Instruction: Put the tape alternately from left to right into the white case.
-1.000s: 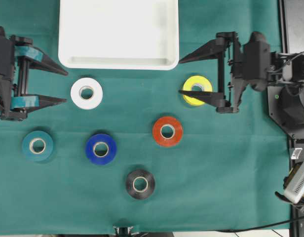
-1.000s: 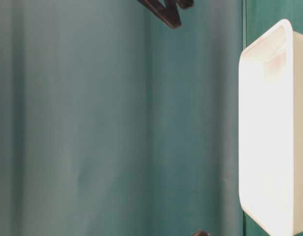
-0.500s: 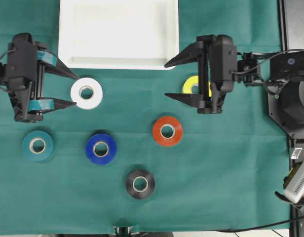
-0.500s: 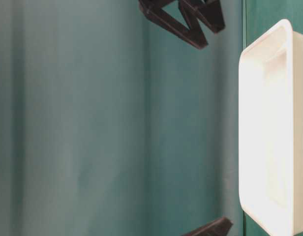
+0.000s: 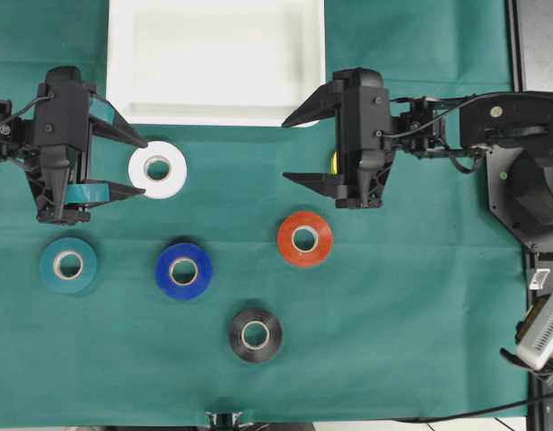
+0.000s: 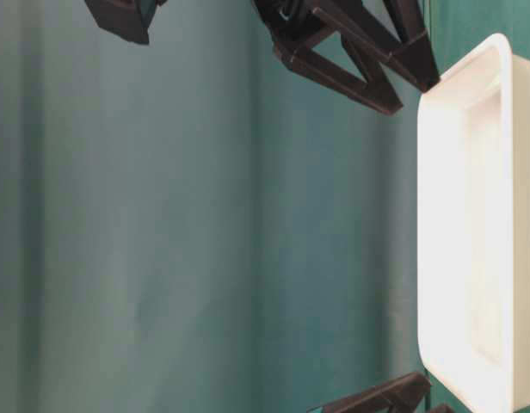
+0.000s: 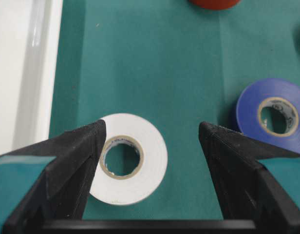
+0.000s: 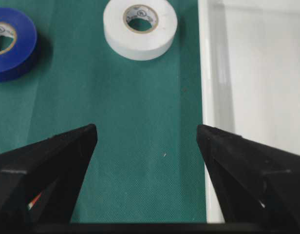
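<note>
**Operator:** Green cloth (image 5: 411,341) is covering the whole table, and I'm reading it from the near edge upward. Nearest me the black roll (image 5: 255,335) is lying flat, then the blue roll (image 5: 183,270) and the teal roll (image 5: 68,264), with the red roll (image 5: 304,239) a little further up.

**Colleague:** And the grippers?

**Operator:** I'm seeing both spread wide and holding nothing. The left gripper (image 5: 124,167) is hanging just beside the white roll (image 5: 157,169), fingers pointing at it; its wrist view is showing that roll partly between the jaws. The right gripper (image 5: 299,148) is covering nearly all of the yellow roll (image 5: 334,162), so only a sliver is peeking out.

**Colleague:** The case?

**Operator:** Furthest back, the white case (image 5: 215,115) is sitting against the far edge with no roll inside; all 6 are lying on the cloth.
</note>
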